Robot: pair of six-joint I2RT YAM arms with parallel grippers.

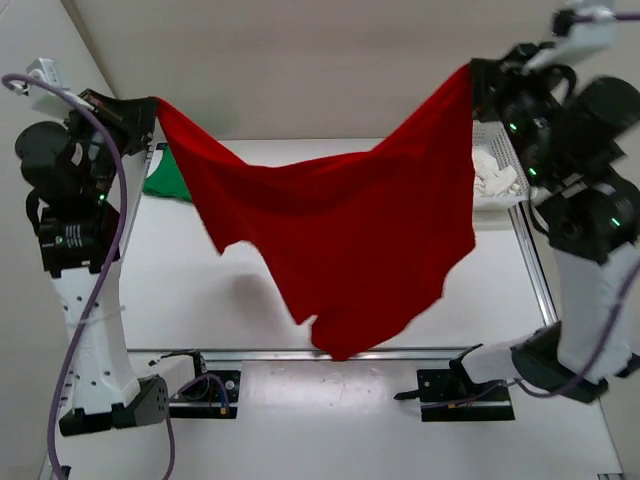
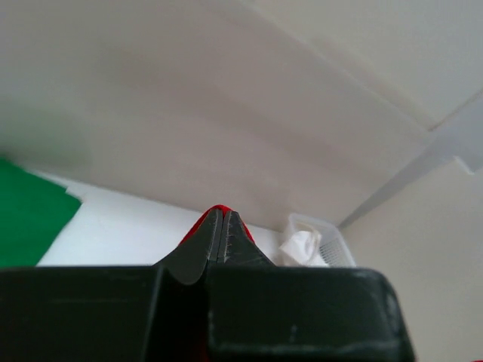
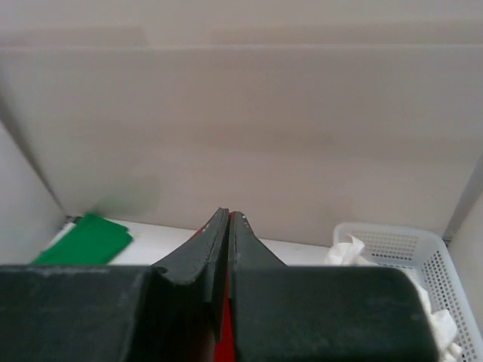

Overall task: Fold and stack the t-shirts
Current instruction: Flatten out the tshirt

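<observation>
Hanging spread above the counter (image 1: 200, 300), the red t-shirt (image 1: 340, 230) is held up by the left hand (image 1: 152, 104) and the right hand (image 1: 474, 76), each clamped on a corner, seemingly so it can be laid flat for folding, while the green t-shirt (image 1: 165, 186) is seen lying at the far left.

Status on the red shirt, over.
Left tool and right tool shut on red shirt. It hangs spread above table. Green shirt lies far left.

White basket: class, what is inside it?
Crumpled white cloth lies inside the basket. Anything beneath that cloth is covered and cannot be seen.
</observation>
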